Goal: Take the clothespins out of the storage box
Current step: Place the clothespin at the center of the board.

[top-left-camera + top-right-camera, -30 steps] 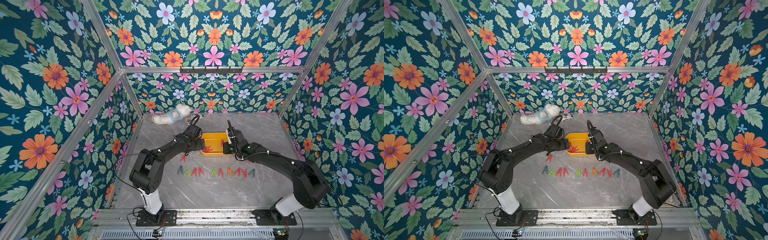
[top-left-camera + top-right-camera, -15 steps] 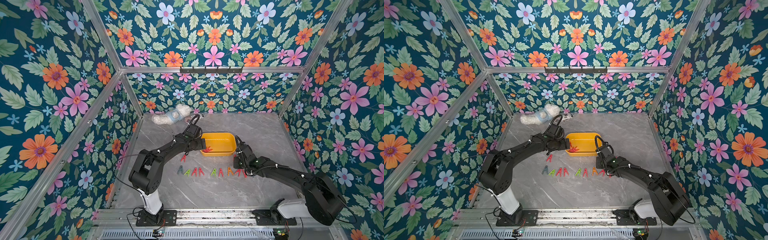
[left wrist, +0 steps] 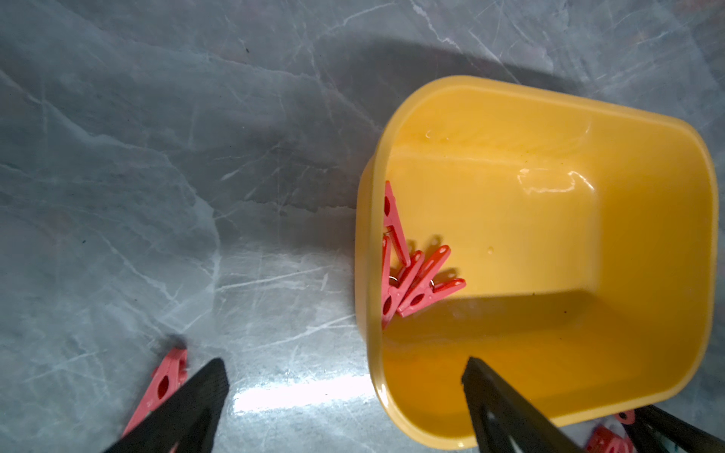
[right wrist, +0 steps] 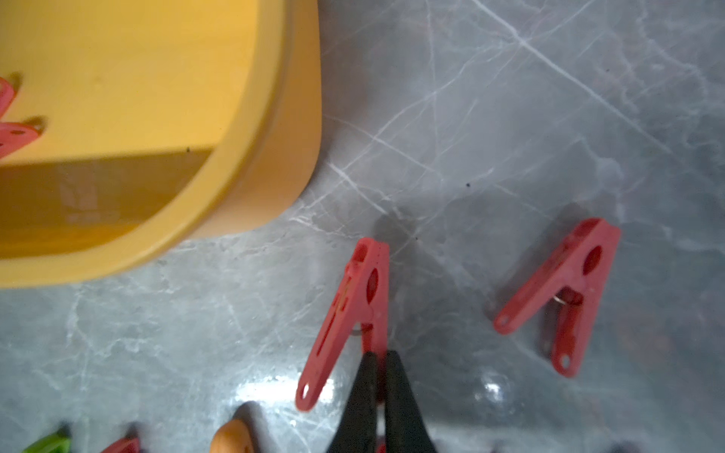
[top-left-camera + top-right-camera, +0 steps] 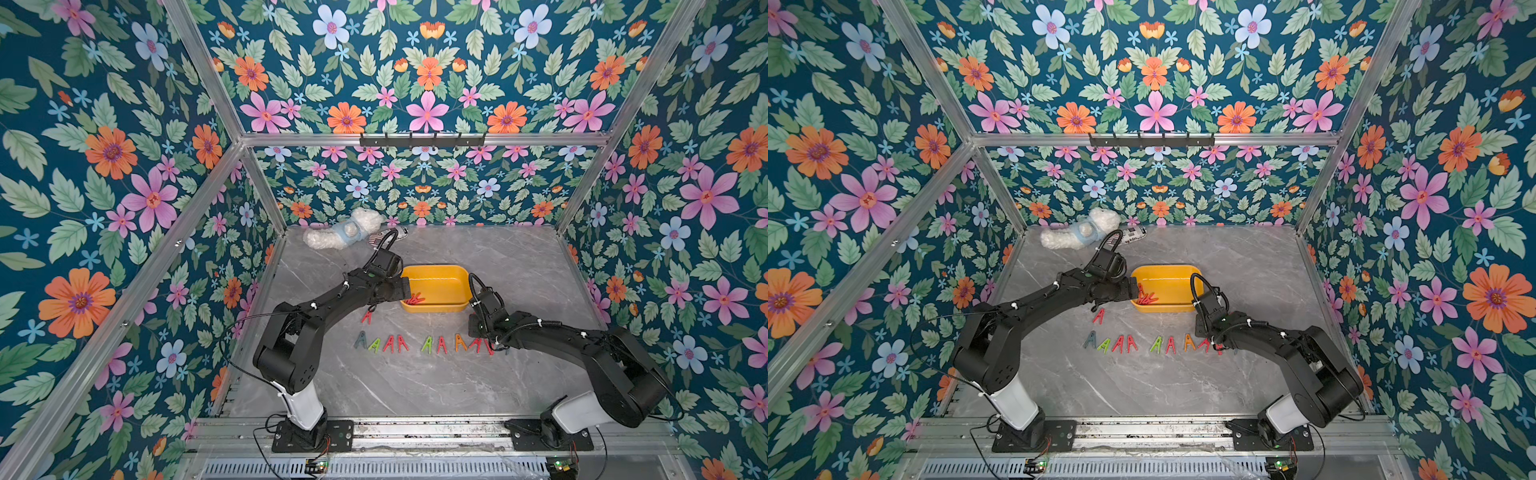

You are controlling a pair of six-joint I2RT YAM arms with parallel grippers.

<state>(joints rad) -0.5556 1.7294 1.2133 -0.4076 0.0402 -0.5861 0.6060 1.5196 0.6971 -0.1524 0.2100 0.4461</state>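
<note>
Right wrist view: finds the right claw [image 4: 379, 362] clenched on one leg of a red clothespin [image 4: 353, 306] at lower centre, swung within the last second out of the storage box [image 4: 270, 129] at upper left, down to the row of clothespins [image 5: 428, 345] on the worktop [image 4: 549, 117]. Leaves a small cluster of red clothespins [image 3: 416, 284] in the box corner, with the left claw [image 3: 345, 368] gaping astride its wall.

Looks like a robot lab test booth: aluminium frame [image 5: 291, 139] wrapped in floral-print walls [image 5: 104, 145], grey marble-look tabletop [image 5: 415, 386], left arm [image 5: 316, 309] and right arm [image 5: 582, 345] bolted onto a rail [image 5: 415, 432] along the picture's bottom edge.
</note>
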